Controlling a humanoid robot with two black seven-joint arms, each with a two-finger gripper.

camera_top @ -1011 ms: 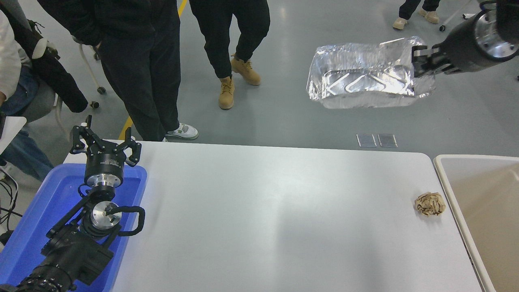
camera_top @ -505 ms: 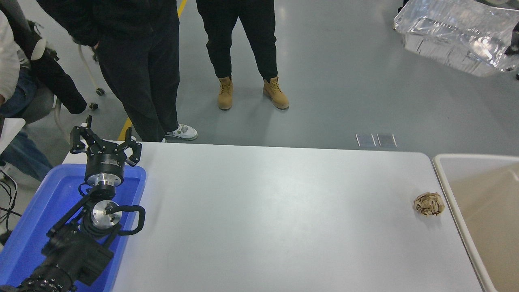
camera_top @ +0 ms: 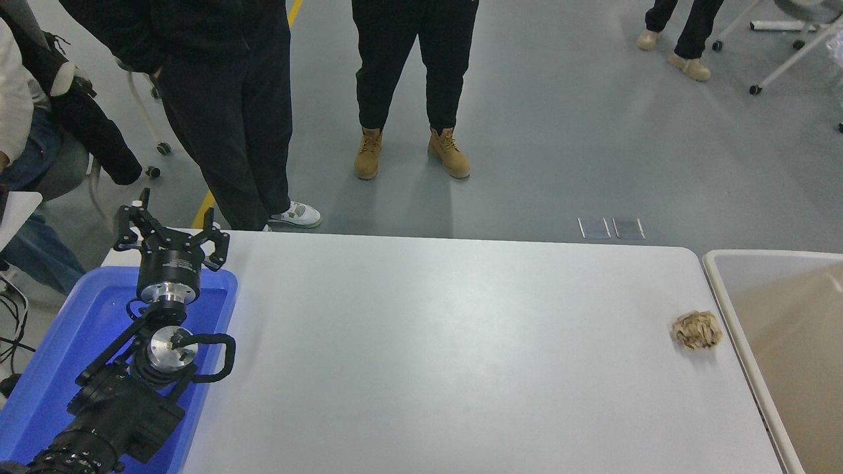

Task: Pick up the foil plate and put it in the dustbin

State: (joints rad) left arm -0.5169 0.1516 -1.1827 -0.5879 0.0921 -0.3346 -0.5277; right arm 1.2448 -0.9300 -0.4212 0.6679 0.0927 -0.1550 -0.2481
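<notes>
At your 8 o'clock: left claw (camera_top: 169,232), fingers spread, holding nothing, over blue tub (camera_top: 79,329). White tabletop (camera_top: 428,355). At 4 o'clock: tan paper wad (camera_top: 697,330), beside dustbin (camera_top: 737,316). Foil plate, right claw: out of view. No legible writing.

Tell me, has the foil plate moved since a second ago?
Yes. It travelled up and to the right, away from above the floor beyond the table, and is now out of view, not visibly in the dustbin.

Left end effector (camera_top: 170,230), fingers spread, above blue tub (camera_top: 46,375); dustbin (camera_top: 718,263) at right.
</notes>
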